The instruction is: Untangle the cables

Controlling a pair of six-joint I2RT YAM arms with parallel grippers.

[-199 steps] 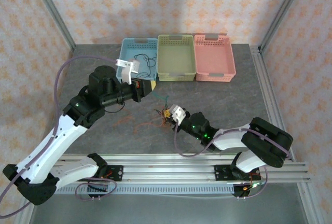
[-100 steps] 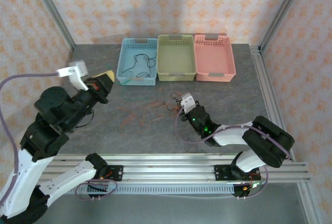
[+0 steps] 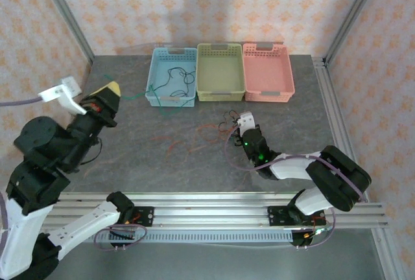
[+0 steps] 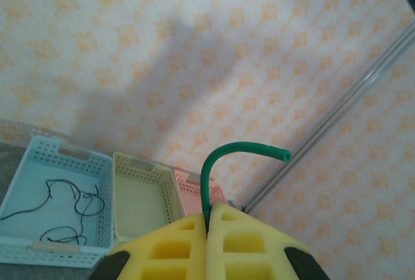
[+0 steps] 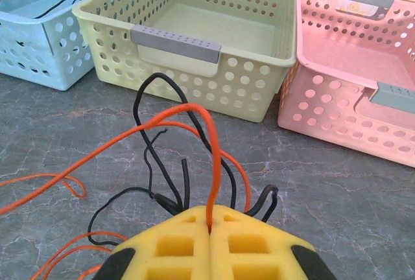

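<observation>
Right fingers [image 5: 217, 229], low over the tabletop [image 3: 292, 131]: pads closed on the orange cable [image 5: 214, 157], which rises from the seam. A black cable [image 5: 146, 98] loops just beside it; whether it is pinched too, I cannot tell. The rest of the orange cable trails loose to the left.

Left fingers [image 4: 214, 220], raised at the left edge: pads closed on the green cable [image 4: 209, 170], its free end curling above them. In the top view that cable runs toward the front of the blue basket [image 3: 170, 102].

Far row: blue basket holds a black cable; green basket [image 3: 220, 94] and pink basket [image 3: 268, 95] look unfilled.

Judged step: carrying green, already free of the knot. Advice: keep green clear of the orange loops.

Versus a second ago: left fingers were in front of the blue basket and have swung back and outward; right fingers have crept farther and rightward, spreading the tangle.
</observation>
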